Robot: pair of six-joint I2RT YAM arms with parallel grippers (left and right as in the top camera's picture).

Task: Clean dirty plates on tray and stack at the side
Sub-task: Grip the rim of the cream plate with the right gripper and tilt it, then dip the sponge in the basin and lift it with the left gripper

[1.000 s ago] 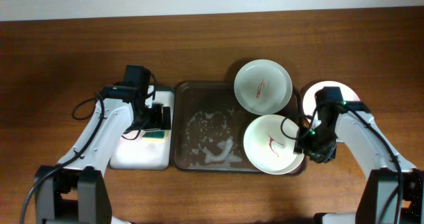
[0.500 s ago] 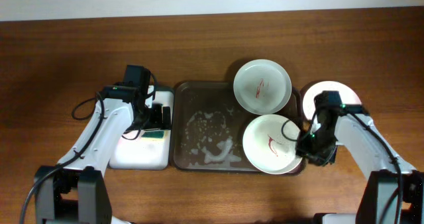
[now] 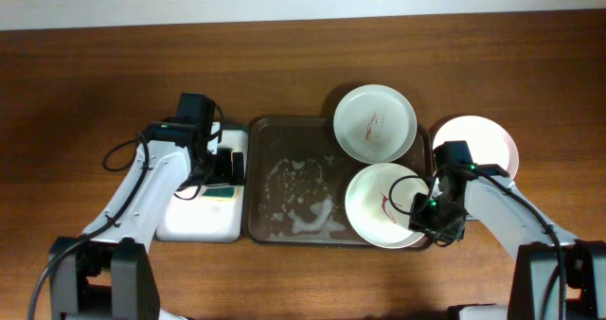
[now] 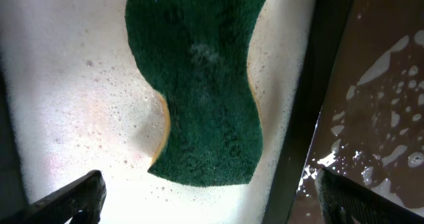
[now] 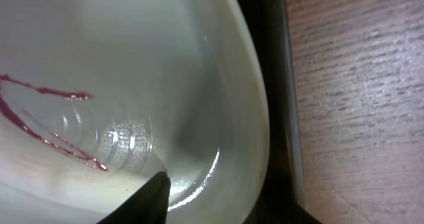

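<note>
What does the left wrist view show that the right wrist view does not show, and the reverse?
Only the left wrist view shows a green sponge lying on the foamy white lining of the small tray, and the wet floor of the brown tray. Only the right wrist view shows a plate with red marks, and the bare wooden table. Both show dark fingertips of their own pincer at the lower edge: two on the left, two on the right.
</note>
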